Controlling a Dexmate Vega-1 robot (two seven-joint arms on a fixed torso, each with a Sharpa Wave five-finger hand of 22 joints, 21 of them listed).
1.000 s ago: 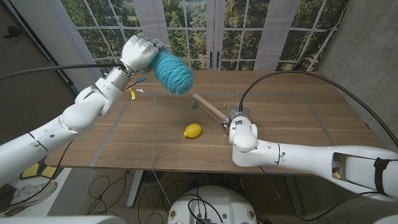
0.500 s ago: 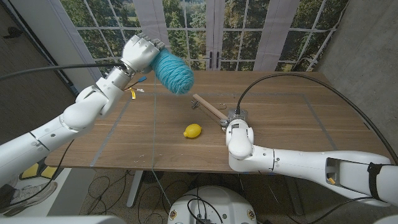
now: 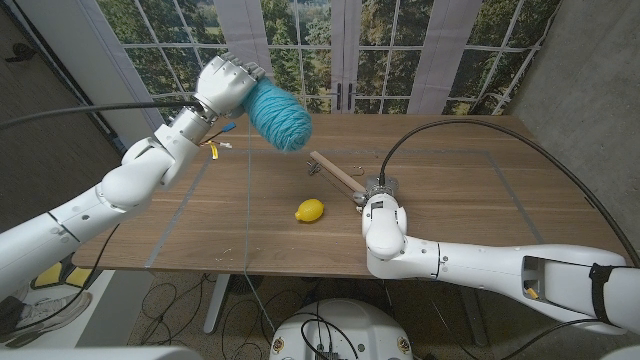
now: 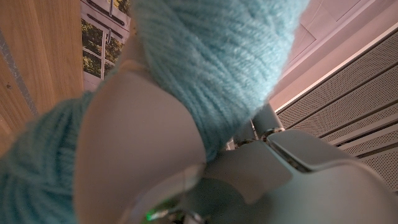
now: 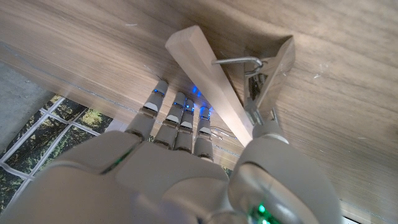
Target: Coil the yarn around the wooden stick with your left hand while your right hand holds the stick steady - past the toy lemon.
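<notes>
Two arms: both reach over a wooden tabletop (image 3: 480,190).
Yarn: teal ball (image 3: 278,116) gripped by left hand (image 3: 228,86), raised above the far tabletop.
Stick: wooden stick (image 3: 334,171) slants beside the lemon, right hand (image 3: 383,215) at it, fingers (image 5: 179,118) still open.
Lemon: yellow toy lemon (image 3: 310,210) lies mid-tabletop.

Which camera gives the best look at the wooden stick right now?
The right wrist view: the wooden stick runs close-up across the table, its squared end plain, the right hand open around its near end. The head view shows the stick small, slanting beyond the toy lemon. The left wrist view shows the yarn instead.
</notes>
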